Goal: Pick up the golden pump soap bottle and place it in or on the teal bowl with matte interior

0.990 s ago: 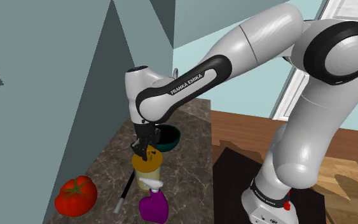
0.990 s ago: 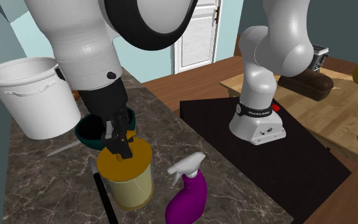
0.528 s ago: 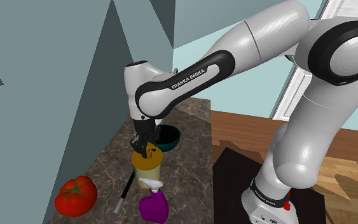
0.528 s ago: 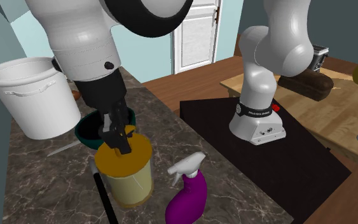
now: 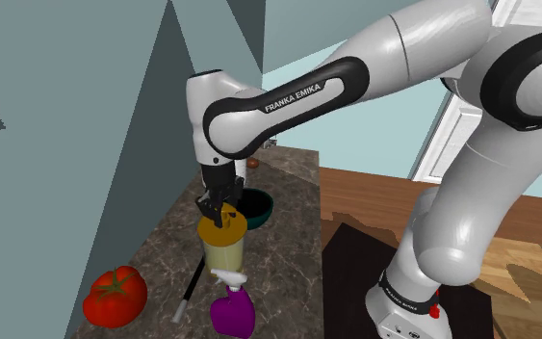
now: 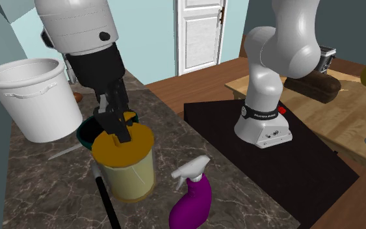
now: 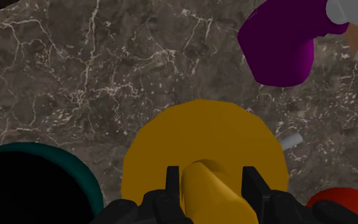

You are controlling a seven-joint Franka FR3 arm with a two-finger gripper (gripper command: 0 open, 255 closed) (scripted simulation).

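We've got bottle [image 6: 126, 168] lifted off counter [image 5: 293, 226] vs one sec ago — gripper [image 6: 119, 127] jaws pinched on pump [image 7: 210, 191], bottle hanging just beside bowl [image 5: 260, 206] — reckon we shift it over next

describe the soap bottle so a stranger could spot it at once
Over the dark marbled countertop, look between the teal bowl and the purple spray bottle. The pale yellow pump bottle stands out by its wide golden cap and the golden pump clasped in the black jaws.
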